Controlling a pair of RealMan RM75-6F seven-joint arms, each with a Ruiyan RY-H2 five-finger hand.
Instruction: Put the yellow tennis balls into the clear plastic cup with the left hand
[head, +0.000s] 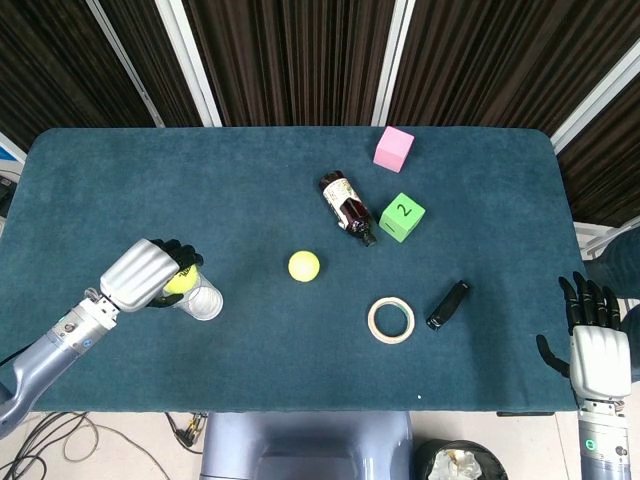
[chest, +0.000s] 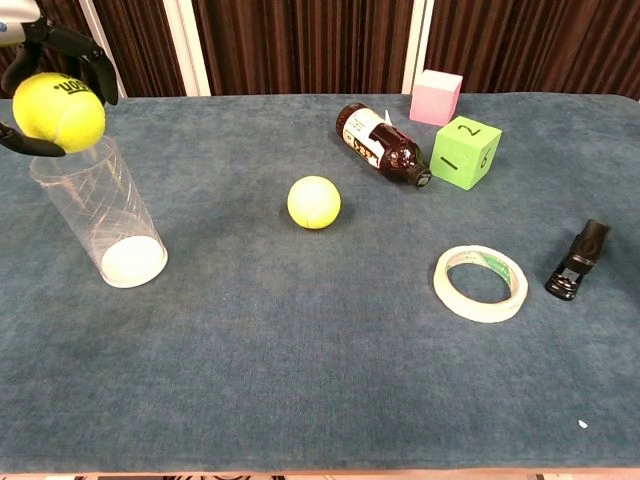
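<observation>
1. Yellow ball (chest: 58, 106) sits pinched in the left hand (head: 148, 276), right over the cup (chest: 97, 213) rim, lined up to drop in.
2. Second ball (chest: 314, 202) waits mid-table (chest: 300, 380), so it's likely next.
3. Right hand (head: 596, 340) idles at the edge, fingers spread, holding nothing.

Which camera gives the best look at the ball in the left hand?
The chest view: the held ball shows nearly whole, printing visible, at the cup's rim, the left hand's fingers around it. In the head view the hand covers part of it, leaving much of the ball showing.
</observation>
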